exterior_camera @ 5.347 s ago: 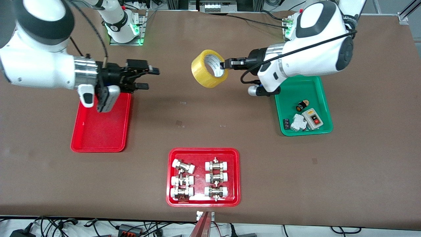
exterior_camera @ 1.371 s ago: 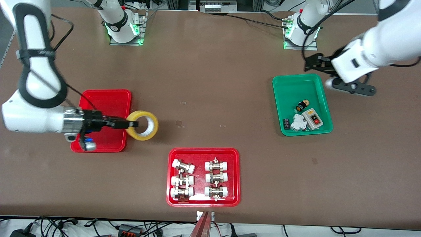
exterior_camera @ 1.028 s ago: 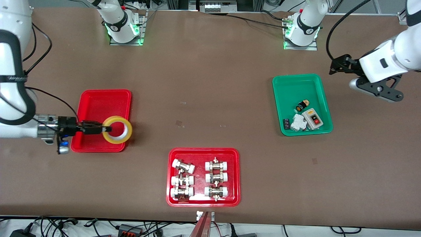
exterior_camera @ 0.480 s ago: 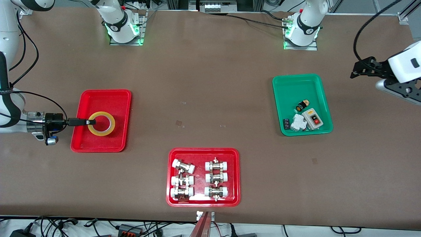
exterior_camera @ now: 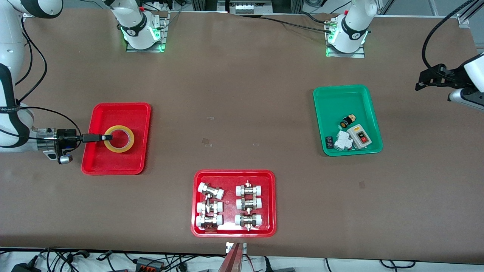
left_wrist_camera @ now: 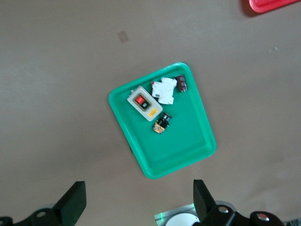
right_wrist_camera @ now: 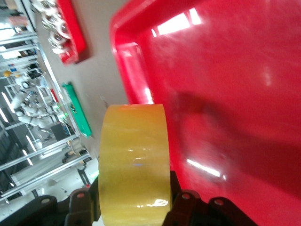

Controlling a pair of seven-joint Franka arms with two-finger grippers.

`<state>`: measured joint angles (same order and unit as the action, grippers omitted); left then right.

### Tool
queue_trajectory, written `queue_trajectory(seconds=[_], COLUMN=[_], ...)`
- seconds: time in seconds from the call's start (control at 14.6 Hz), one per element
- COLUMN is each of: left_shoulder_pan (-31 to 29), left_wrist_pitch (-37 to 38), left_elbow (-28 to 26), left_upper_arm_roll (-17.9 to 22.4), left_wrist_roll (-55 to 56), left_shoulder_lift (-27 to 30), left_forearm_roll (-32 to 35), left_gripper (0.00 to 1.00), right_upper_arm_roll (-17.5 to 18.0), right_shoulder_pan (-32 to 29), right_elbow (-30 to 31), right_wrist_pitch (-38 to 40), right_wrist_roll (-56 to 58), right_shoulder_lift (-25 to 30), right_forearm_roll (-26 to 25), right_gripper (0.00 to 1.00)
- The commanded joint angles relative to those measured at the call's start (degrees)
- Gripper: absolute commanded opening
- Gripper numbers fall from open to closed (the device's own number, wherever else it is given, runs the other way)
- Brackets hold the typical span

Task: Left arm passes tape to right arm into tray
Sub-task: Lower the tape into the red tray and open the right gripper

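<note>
Since half a second ago: tape [exterior_camera: 119, 138] slightly shifted within the plain red tray [exterior_camera: 113, 166], right gripper [exterior_camera: 101, 138] still clamped on the roll's wall, left gripper [exterior_camera: 419, 83] drawn farther toward the left arm's end of the table.

Front view: roll lying nearly flat over the tray floor, ring-shaped from above, near the middle of the tray. Right arm [exterior_camera: 11, 128] reaching in low from the table edge, fingers pinched on the roll's wall at the side facing that arm. Whether the roll touches the floor, impossible to tell here.

Right wrist view: roll [right_wrist_camera: 134, 162] seen edge-on between black pads, glossy tray floor [right_wrist_camera: 244, 117] just past it, with the fittings tray [right_wrist_camera: 70, 33] and a sliver of green tray [right_wrist_camera: 77, 110] farther off.

Left wrist view: fingers [left_wrist_camera: 75, 202] spread wide, holding nothing, high above the table, looking down on the green tray [left_wrist_camera: 183, 150] with its switch box [left_wrist_camera: 143, 102], white parts [left_wrist_camera: 163, 89] and small black-and-gold button [left_wrist_camera: 161, 124]. From the front, the same gripper up over bare table past the green tray [exterior_camera: 340, 98]. Fittings tray [exterior_camera: 270, 204] nearest the camera, well apart from both grippers.
</note>
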<state>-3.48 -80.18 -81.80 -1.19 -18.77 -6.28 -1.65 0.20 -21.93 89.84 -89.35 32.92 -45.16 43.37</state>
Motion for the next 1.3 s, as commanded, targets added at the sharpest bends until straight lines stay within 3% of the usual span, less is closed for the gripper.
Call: queue_trajectory(seconds=[0.0,0.07,0.41,0.62,0.82,1.23], left_shoulder_pan=[3.2,3.3,2.4,1.0,-2.8,-3.3], left_wrist_pitch=[-2.9,-2.9,-8.7,-8.8,-9.1,-10.3], left_elbow=[-2.7,-3.1,-12.0,-11.9,-11.8,-11.3], left_upper_arm_roll=[1.5,1.5,1.5,0.5,-4.2,-3.6], left_wrist_roll=[-2.0,-2.2,-2.2,-1.5,-2.1,-1.7], left_shoulder_lift=[3.6,4.0,9.9,9.7,9.8,8.7], left_forearm_roll=[5.1,5.2,4.6,4.3,4.3,-0.1], left_gripper=[1.00,1.00,1.00,1.00,1.00,1.00], right_upper_arm_roll=[1.3,1.3,1.3,1.4,1.4,1.3], right_shoulder_pan=[-1.0,-0.9,0.1,1.2,2.7,5.7], right_elbow=[0.2,0.2,2.1,3.1,3.4,3.6], right_wrist_pitch=[-0.3,-0.8,-2.0,-6.1,-8.3,-12.2], right_wrist_roll=[0.9,1.0,1.2,4.1,4.4,3.2], right_shoulder_lift=[0.4,0.4,0.4,0.8,2.3,9.4], right_forearm_roll=[-4.3,-5.0,-5.9,-9.9,-12.9,-24.3], right_gripper=[0.55,1.00,1.00,1.00,1.00,1.00])
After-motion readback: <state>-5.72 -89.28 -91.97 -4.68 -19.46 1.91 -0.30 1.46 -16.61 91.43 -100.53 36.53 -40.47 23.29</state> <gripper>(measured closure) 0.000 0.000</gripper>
